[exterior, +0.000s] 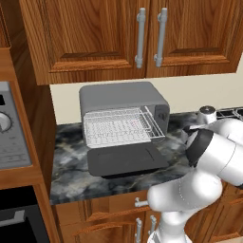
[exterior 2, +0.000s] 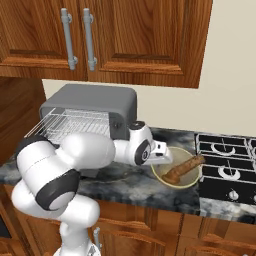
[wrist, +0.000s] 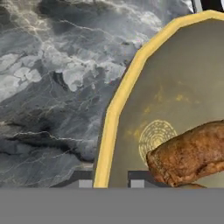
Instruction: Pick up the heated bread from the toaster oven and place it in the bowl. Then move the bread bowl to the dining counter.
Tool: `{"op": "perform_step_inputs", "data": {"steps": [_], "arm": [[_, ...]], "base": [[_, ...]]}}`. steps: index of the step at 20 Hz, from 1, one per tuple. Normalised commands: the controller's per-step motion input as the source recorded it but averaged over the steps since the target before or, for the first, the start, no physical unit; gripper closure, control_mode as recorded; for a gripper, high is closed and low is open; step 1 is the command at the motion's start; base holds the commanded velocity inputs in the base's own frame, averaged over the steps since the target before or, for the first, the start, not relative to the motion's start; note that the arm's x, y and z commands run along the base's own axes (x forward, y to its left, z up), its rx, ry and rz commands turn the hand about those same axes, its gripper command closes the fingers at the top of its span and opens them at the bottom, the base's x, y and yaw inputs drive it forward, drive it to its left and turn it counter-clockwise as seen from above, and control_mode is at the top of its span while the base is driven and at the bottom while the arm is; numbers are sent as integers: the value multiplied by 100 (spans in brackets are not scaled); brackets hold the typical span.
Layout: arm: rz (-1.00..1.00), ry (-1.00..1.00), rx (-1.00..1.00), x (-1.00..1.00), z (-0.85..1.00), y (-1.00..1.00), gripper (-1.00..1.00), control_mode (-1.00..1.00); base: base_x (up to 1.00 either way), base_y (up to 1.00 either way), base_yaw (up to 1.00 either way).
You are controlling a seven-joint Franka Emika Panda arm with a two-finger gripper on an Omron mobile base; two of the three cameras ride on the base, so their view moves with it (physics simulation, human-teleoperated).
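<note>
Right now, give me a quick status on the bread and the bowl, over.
End effector shut on bowl rim. Bread lying in bowl, one end over rim. Toaster oven door down, rack bare. Nothing in the way.

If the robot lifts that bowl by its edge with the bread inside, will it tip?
Probably somewhat. The gripper straddles one side of the bowl rim, so the far side may sag. The bread leans across and over the opposite edge, so it could slide or roll out. The bowl looks stiff.

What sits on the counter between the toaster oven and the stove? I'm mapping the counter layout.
In the right base view, the shallow olive-yellow bowl holding brown bread lies between the grey toaster oven and the black stove, with the white arm's end effector at its rim.
</note>
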Motion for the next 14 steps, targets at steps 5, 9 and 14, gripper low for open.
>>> {"op": "perform_step_inputs", "data": {"steps": [5,9,14], "arm": [[0,-15,-21,-17,69,20,100,-100],[0,-6,-30,-21,99,46,100,-100],[10,4,-25,-31,100,72,100,-100]], "base": [[0,0,0],[0,0,0],[0,0,0]]}}
